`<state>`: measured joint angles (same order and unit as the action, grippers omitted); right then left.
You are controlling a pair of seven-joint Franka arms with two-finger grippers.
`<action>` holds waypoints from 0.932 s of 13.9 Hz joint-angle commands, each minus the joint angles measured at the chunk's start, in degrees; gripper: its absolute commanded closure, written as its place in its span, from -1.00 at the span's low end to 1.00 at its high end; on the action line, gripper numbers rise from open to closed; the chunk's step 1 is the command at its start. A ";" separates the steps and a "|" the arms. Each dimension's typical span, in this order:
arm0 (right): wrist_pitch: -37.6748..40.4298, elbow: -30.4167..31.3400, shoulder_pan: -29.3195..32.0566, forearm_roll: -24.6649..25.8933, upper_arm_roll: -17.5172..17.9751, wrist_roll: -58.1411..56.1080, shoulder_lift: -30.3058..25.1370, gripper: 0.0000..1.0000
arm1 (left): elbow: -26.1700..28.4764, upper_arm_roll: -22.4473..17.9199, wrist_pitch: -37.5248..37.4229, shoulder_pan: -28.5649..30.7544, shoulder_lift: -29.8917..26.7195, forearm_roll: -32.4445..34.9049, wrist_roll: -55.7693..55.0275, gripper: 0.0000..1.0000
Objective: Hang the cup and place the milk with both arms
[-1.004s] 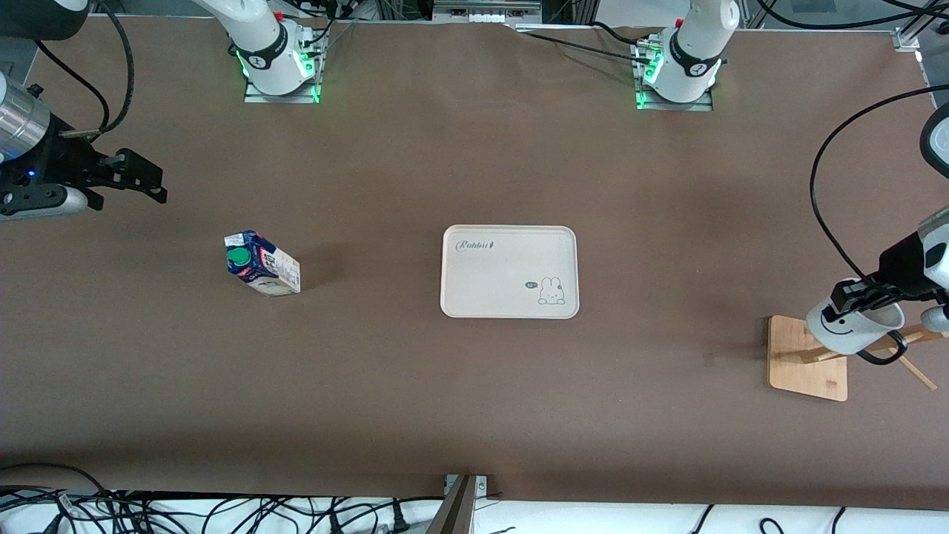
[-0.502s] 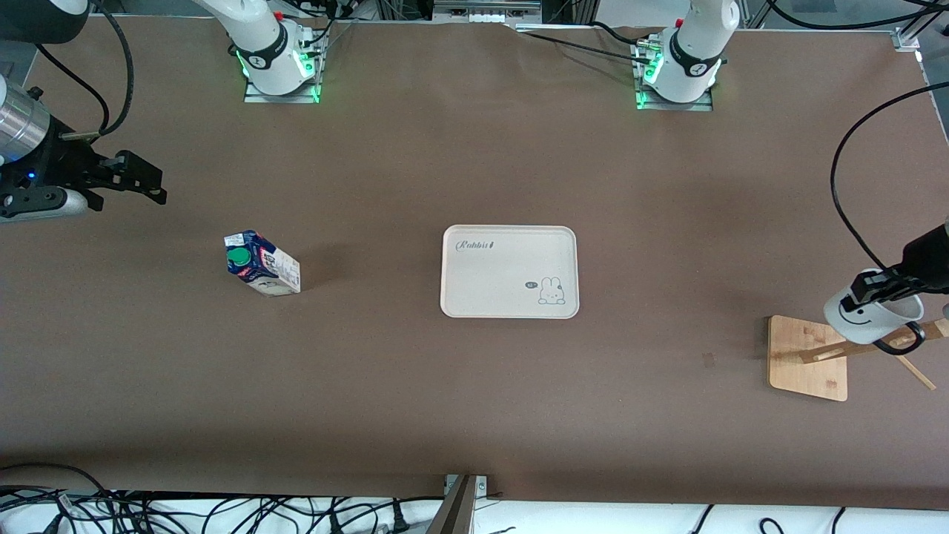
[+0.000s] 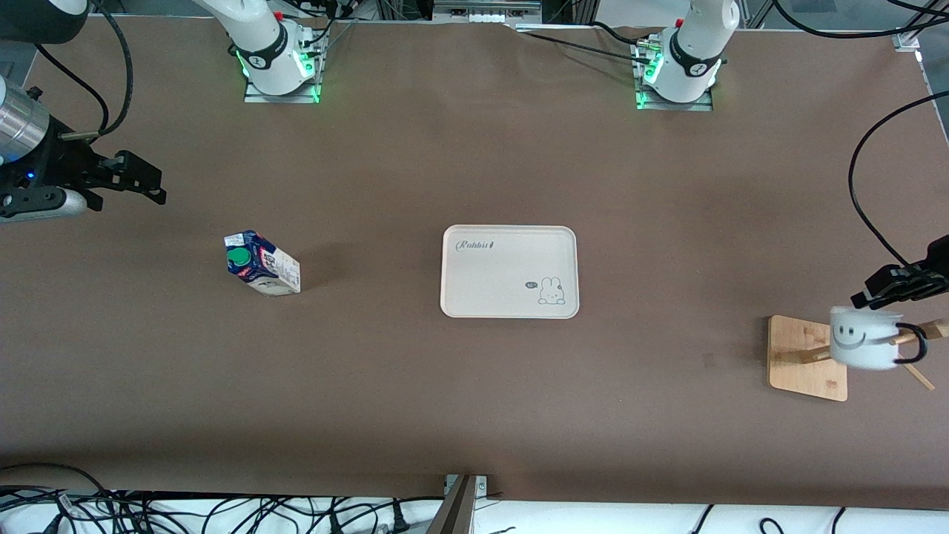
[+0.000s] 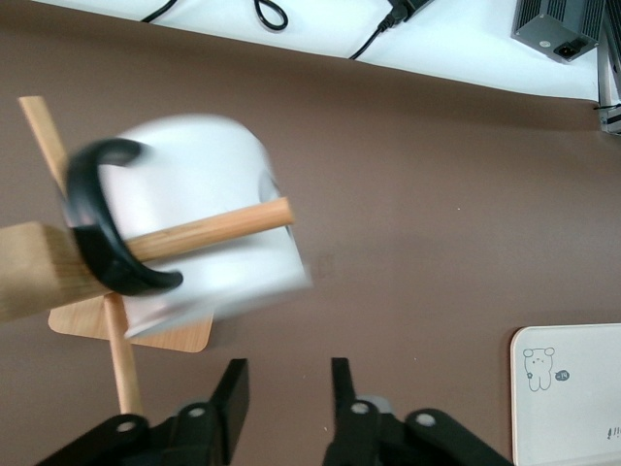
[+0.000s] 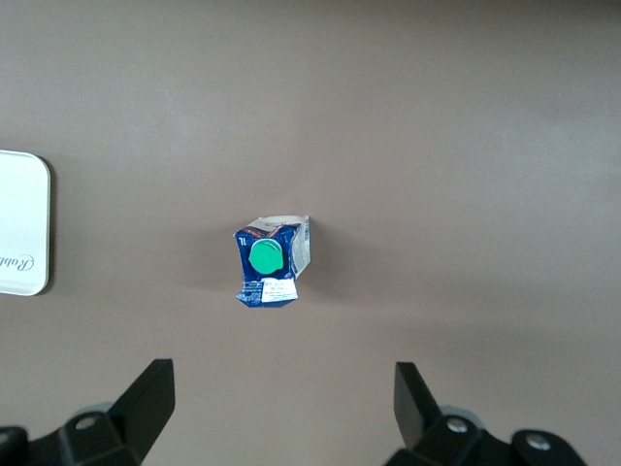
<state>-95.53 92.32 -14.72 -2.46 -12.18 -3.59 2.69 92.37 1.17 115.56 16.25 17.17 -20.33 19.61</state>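
Note:
The cup [image 3: 860,347], white with a black smiley, hangs by its black handle [image 3: 913,345] on a peg of the wooden rack [image 3: 804,356] at the left arm's end of the table. My left gripper [image 3: 871,295] hovers just above it, open and clear of it. In the left wrist view the cup [image 4: 209,223] is threaded on the peg [image 4: 218,230], apart from the left gripper [image 4: 286,398]. The milk [image 3: 261,263] stands toward the right arm's end. My right gripper [image 3: 157,185] waits open over bare table; in its wrist view the milk [image 5: 272,260] lies ahead of the right gripper [image 5: 281,398].
A cream tray [image 3: 489,297] with a rabbit print lies in the middle of the table, between the milk and the rack. Its corner shows in both wrist views [image 4: 572,427] [image 5: 19,194]. Cables run along the table's front edge.
The left gripper opened and drew back from the cup. The cup dropped onto the peg and now hangs by its handle. The right arm has not moved.

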 commanded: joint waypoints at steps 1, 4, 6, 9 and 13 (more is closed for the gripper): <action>0.96 -1.35 0.48 0.17 0.05 -0.89 0.57 -1.00 | -1.23 -0.03 -1.12 -0.78 -0.38 -1.29 1.04 -1.00; 1.13 -1.44 0.48 0.17 0.05 -0.89 0.57 -1.00 | -1.49 -0.12 -6.19 -2.44 -1.96 -0.50 -0.79 -1.00; 1.04 -1.35 0.48 0.17 -0.03 -0.89 0.57 -1.00 | -5.33 0.49 -12.42 -3.59 -2.84 3.60 -4.91 -1.00; 1.13 -1.35 0.48 0.17 -0.03 -0.89 0.57 -1.00 | -12.29 4.35 -21.39 -4.38 -3.11 11.26 -12.03 -1.00; 1.31 -1.35 0.49 0.17 -0.12 -0.89 0.57 -1.00 | -18.01 8.84 -31.08 -5.35 -3.46 17.08 -21.36 -1.00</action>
<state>-95.43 92.32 -14.50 -2.46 -12.26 -3.59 2.72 77.01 8.93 87.50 10.93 13.06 -5.43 0.95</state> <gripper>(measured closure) 0.000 0.000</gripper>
